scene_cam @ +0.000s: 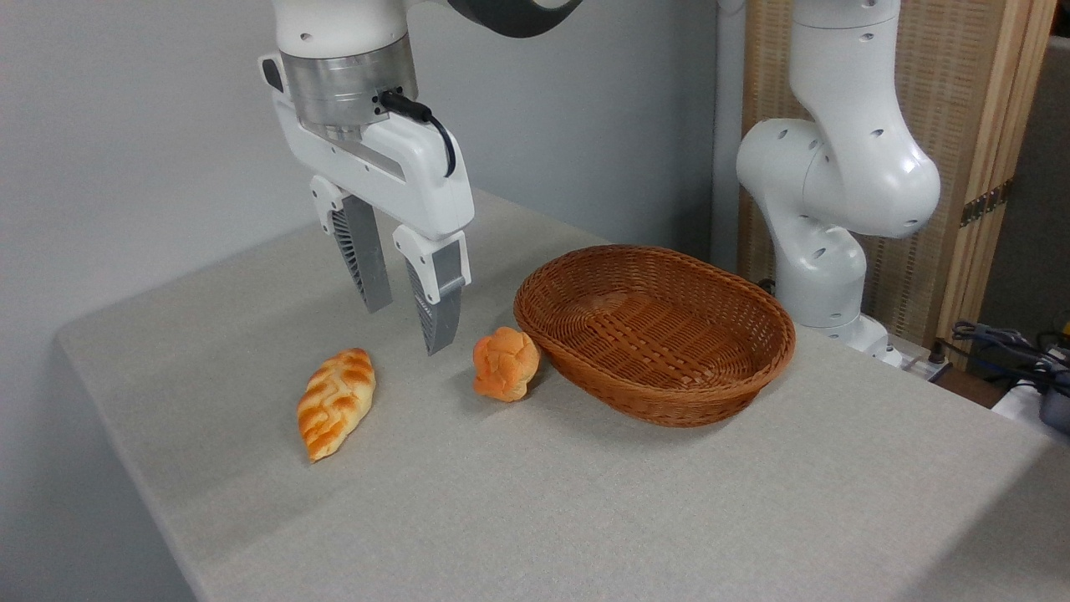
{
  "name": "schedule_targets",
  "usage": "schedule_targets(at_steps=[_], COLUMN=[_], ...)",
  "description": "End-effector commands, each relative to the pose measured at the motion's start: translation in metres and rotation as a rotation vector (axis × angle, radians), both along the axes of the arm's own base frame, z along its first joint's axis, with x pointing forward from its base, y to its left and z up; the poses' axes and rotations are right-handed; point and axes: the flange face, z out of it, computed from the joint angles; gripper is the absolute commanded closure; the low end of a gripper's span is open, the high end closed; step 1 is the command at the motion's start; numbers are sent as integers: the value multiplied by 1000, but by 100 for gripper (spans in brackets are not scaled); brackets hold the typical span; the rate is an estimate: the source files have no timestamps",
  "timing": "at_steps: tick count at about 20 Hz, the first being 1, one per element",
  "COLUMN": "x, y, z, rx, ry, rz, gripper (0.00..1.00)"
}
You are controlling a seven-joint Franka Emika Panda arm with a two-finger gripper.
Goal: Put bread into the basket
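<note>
1. On my one fixed camera I see the tabletop (585,502), covered with a light grey-beige woven cloth that ends flush at its left edge.
2. The end effector (407,324) hangs in the air above the cloth, pointing down; its two fingers stand apart and hold nothing. A black cable runs to its wrist.
3. The bread (505,363), a small knobbly orange bun, lies on the cloth to the right of the fingertips and lower in the picture. It sits just at the left outer wall of the basket (669,401); I cannot tell if they touch.
4. The basket is oval, reddish-brown wicker, and its inside shows only weave.
5. A longer braided loaf (336,403) lies on the cloth, well to the left of the bun.
6. Behind is a plain grey wall. At the right stands the white arm base (836,184), behind it a wooden folding screen (970,100), and some dark cables (1003,343) at the right edge.
</note>
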Motion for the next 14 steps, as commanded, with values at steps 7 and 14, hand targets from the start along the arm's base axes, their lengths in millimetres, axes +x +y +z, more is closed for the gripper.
schedule_targets(at_steps=[7, 14], x=[-4, -3], y=[-1, -3], z=[2, -5], rx=[-19, -17], ry=[22, 35], rz=[-12, -18], gripper=[0, 0])
